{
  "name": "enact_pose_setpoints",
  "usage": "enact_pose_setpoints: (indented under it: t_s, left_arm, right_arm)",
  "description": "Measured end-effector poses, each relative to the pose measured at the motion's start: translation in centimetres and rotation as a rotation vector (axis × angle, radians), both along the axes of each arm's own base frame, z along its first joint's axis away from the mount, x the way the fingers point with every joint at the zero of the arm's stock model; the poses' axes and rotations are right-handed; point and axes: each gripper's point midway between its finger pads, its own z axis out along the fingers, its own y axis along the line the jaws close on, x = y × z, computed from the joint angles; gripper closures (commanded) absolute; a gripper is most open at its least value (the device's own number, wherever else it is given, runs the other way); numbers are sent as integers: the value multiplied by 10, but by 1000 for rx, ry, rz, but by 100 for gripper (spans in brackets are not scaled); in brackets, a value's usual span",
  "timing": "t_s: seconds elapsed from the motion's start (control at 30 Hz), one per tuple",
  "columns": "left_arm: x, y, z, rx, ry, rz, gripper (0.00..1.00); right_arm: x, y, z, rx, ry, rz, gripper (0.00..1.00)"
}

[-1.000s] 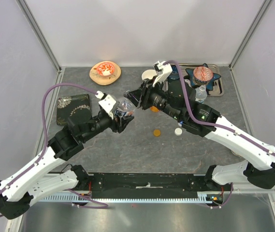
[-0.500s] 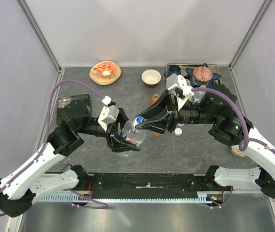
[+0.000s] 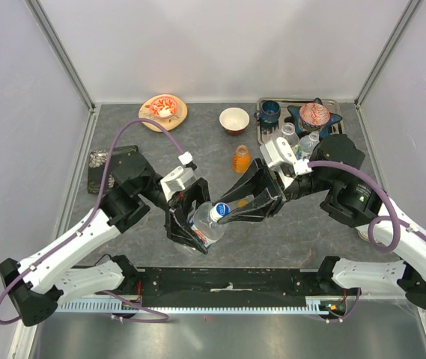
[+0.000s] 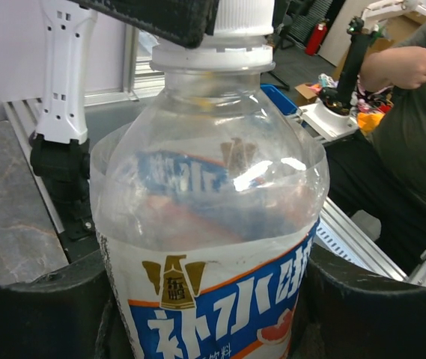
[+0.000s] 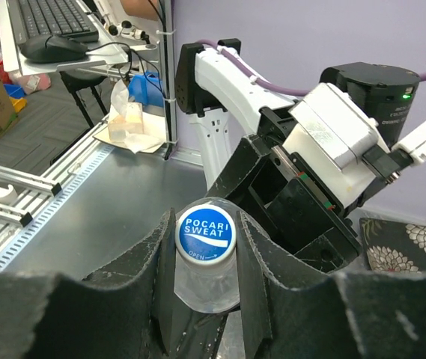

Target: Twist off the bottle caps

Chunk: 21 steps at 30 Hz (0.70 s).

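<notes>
My left gripper (image 3: 200,224) is shut on a short clear bottle with a blue label (image 3: 207,222), held tilted above the table's near middle. In the left wrist view the bottle (image 4: 213,247) fills the frame between my left gripper's (image 4: 209,318) two dark pads. My right gripper (image 3: 226,211) is closed around its blue and white cap (image 3: 222,210). In the right wrist view the cap (image 5: 206,232) sits between my right gripper's (image 5: 206,228) fingers. An orange bottle (image 3: 241,158) stands behind. Two clear bottles (image 3: 290,135) (image 3: 308,142) stand by the tray.
A metal tray (image 3: 338,105) at the back right holds a blue cup (image 3: 269,111) and a star-shaped dish (image 3: 314,114). A white bowl (image 3: 234,120) and a wooden plate (image 3: 163,111) stand at the back. A dark floral pad (image 3: 102,160) lies at the left.
My left gripper has carried the bottle from the table's middle toward the near edge. My right gripper has swung away from the tray and closed round the bottle's cap.
</notes>
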Motion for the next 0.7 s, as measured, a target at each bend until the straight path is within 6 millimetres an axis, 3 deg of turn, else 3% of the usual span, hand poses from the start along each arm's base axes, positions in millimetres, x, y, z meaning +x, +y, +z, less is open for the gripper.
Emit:
enact_pose_setpoints:
  t_s: [0.3, 0.53, 0.7]
  left_arm:
    - [-2, 2, -1, 19, 17, -56, 50]
    - [-1, 2, -2, 22, 22, -49, 49]
    - [3, 2, -3, 29, 30, -30, 48]
  right_arm:
    - [-2, -1, -3, 17, -40, 24, 100]
    - [2, -1, -2, 11, -23, -1, 72]
    - [8, -1, -3, -10, 18, -50, 60]
